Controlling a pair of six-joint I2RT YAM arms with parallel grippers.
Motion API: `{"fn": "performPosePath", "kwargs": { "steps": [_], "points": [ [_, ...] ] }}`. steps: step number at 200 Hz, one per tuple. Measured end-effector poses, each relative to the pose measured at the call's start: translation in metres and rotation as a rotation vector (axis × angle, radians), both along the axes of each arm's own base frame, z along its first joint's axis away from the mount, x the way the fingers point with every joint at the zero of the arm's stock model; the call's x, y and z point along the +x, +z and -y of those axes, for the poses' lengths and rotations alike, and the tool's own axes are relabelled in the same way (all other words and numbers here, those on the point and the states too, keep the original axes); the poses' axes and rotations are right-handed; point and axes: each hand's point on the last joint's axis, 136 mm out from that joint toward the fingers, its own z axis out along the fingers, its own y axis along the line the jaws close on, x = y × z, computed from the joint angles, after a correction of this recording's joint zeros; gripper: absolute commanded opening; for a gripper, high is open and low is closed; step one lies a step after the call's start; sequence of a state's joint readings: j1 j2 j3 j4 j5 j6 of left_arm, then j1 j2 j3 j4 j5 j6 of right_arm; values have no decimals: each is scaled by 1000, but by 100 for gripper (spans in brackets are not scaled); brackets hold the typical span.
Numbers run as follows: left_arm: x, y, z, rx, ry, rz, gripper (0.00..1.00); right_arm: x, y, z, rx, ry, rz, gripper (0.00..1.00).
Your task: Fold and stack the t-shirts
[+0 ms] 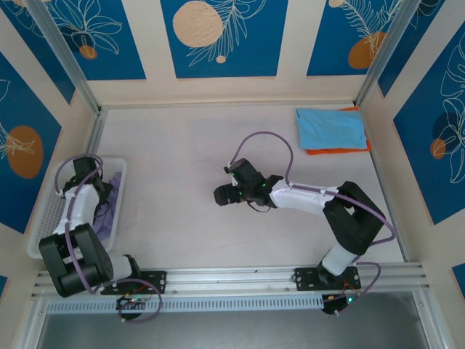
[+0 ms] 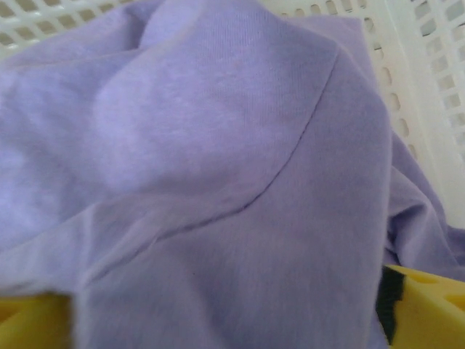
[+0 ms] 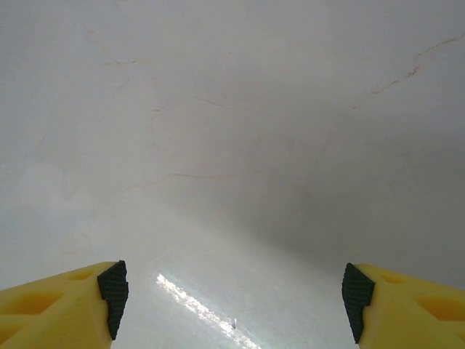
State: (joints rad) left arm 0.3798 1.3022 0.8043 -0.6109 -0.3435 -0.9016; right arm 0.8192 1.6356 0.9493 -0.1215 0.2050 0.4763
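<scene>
Starting at my left, I'm holding the left gripper (image 1: pixel 104 198) down inside the white mesh basket (image 1: pixel 45 218). In the left wrist view its jaws are standing spread, and the lavender t-shirt (image 2: pixel 218 167) is bunching up between and ahead of the yellow fingers (image 2: pixel 429 298). Nothing is being pinched yet, as far as I'm reading it. That shirt is lying crumpled and unfolded, with the basket wall (image 2: pixel 429 87) showing beyond the jaws on the right.

Moving across, the right gripper (image 1: pixel 225 195) is hovering over the middle of the table (image 1: pixel 182 145). Its jaws are spread wide with only bare tabletop (image 3: pixel 232 109) between and ahead of them.

Further right, well away from both sets of jaws in the far corner, the light blue t-shirt (image 1: pixel 330 128) is sitting folded on top of the orange t-shirt (image 1: pixel 338 151).

So I'm judging two shirts folded and stacked. One is left, the lavender one, which is waiting to be gripped, lifted out, spread, folded and added to the pile.
</scene>
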Motion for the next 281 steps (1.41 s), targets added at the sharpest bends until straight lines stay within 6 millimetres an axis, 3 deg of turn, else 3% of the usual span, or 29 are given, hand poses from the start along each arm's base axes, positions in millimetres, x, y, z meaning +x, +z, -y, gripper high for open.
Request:
{"fn": "performPosePath", "kwargs": {
  "steps": [16, 39, 57, 72, 98, 119, 147, 179, 205, 228, 243, 259, 281],
  "points": [
    [6, -4, 0, -5, -16, 5, 37, 0, 0, 0, 1, 4, -1, 79],
    [15, 0, 0, -10, -31, 45, 0, -1, 0, -1, 2, 9, -2, 79],
    [17, 12, 1, 1, -34, 80, 0, -2, 0, -2, 2, 10, -2, 79],
    [22, 41, 0, 40, -42, 147, 0, -2, 0, -2, 3, 10, -2, 79],
    [41, 134, 2, 158, -90, 342, 0, -2, 3, -2, 8, 9, 5, 79],
    [60, 220, 20, 239, -191, 515, 0, -2, 8, 1, 14, 1, 21, 79],
    [82, 310, 73, 261, -425, 702, 0, 1, 21, 14, 26, -40, 72, 79],
    [95, 396, 184, 182, -826, 912, 0, 7, 40, 44, 69, -137, 139, 79],
    [81, 440, 278, 94, -1133, 1038, 0, 16, 52, 74, 112, -250, 176, 79],
    [76, 438, 342, -32, -1328, 1045, 10, 23, 58, 104, 145, -363, 192, 81],
    [89, 415, 374, -84, -1401, 970, 43, 26, 60, 124, 164, -449, 197, 83],
    [113, 371, 410, -131, -1457, 840, 63, 28, 61, 146, 178, -538, 202, 84],
    [140, 278, 453, -177, -1533, 584, 80, 28, 62, 177, 179, -671, 206, 88]
  ]
}}
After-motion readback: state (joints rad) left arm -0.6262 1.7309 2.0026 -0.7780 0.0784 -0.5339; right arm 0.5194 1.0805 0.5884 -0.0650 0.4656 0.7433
